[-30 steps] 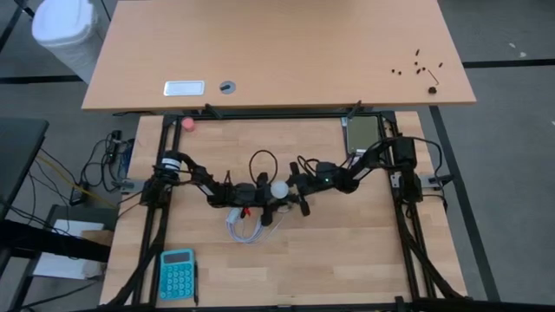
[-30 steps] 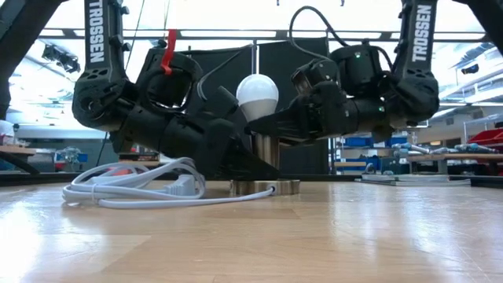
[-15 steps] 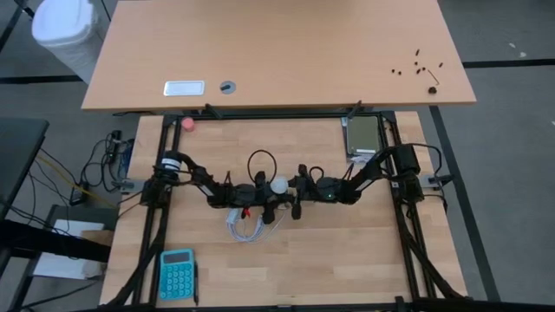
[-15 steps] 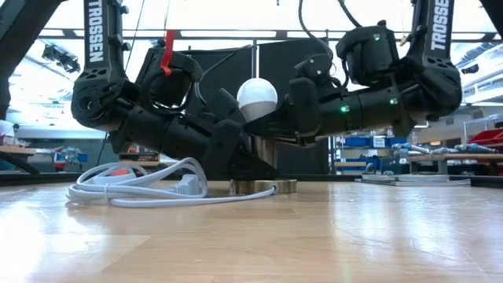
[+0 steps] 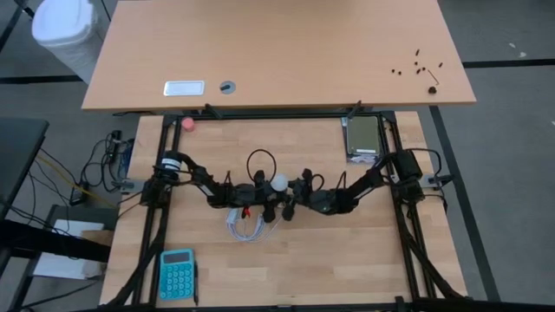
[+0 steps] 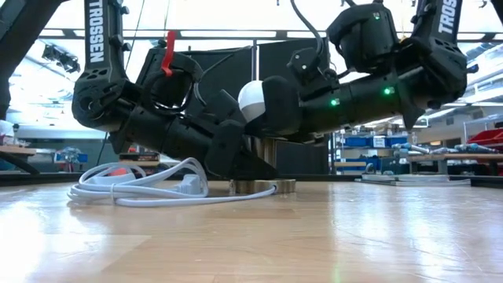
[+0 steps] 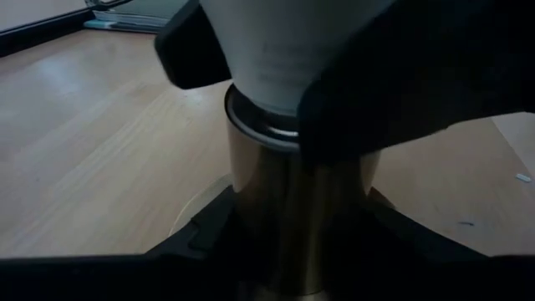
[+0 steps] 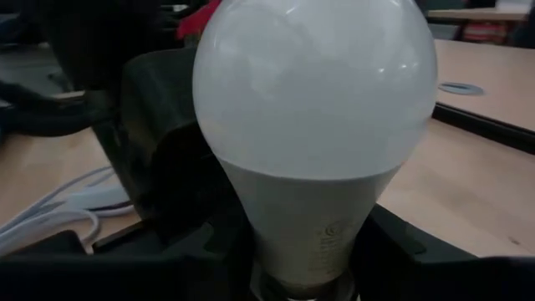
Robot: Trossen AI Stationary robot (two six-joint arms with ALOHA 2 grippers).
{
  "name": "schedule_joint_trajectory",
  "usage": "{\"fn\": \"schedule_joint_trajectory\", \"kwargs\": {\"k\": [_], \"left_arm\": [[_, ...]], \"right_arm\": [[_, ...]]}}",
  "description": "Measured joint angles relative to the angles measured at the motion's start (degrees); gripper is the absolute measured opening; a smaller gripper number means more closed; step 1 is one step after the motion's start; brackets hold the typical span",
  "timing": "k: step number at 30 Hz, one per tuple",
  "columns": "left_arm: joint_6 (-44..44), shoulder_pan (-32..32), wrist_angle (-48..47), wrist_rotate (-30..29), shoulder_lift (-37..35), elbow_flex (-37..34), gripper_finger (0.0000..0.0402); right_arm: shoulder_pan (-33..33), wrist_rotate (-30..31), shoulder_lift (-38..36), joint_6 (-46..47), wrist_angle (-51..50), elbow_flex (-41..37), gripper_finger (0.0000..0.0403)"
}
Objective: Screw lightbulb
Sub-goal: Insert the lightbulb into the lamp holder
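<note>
So the wooden counter [image 5: 347,251] fills most of the overhead shot, with a second, bigger desk [image 5: 277,52] butted up behind it. Both dark arms reach in low and meet roughly mid-counter. The left hand [image 5: 263,196] is down near the counter surface, clamped partway closed around the shiny metal socket [image 6: 263,161], its fingers [image 7: 209,226] sitting against either side of the brass-coloured post. The right hand [image 5: 288,204] comes in from the other side and is partway closed on the neck of the lightbulb [image 6: 253,101], right where the white tapers down. The bulb stands upright on top of the socket, globe up, base seated in the post's collar as far as the left wrist view shows. A white cord [image 6: 134,189] lies in loose loops on the counter just beside the socket base, on the left arm's side. Smaller stuff: a teal calculator [image 5: 177,274] near the front left corner, a grey box-ish thing [image 5: 362,139] at the back right, and a little pink ball [image 5: 189,123] at the back left edge, all well apart from the action.
</note>
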Motion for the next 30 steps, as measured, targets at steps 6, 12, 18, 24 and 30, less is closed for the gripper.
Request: {"fn": "schedule_joint_trajectory", "kwargs": {"k": [6, 12, 18, 24, 30], "left_arm": [[0.15, 0.0, 0.0, 0.17, 0.0, 0.07, 0.0177], [0.11, 0.02, 0.04, 0.31, 0.0, 0.01, 0.0177], [0.0, 0.01, 0.09, 0.3, 0.0, -0.04, 0.0177], [0.29, 0.02, 0.08, 0.83, -0.02, -0.02, 0.0177], [0.42, 0.09, 0.04, 0.92, -0.02, 0.0, 0.0177]], "right_arm": [[1.28, 2.43, 0.07, 0.58, -0.12, 0.18, 0.0158], [0.46, -0.12, 0.09, -1.0, 0.25, 0.14, 0.0175], [-1.95, -8.26, 0.0, 0.64, 0.34, 0.11, 0.023], [-2.05, -10.03, -0.5, -0.39, 0.25, -0.46, 0.0283], [-1.94, -9.79, -2.83, -1.99, -1.74, -2.79, 0.0298]]}}
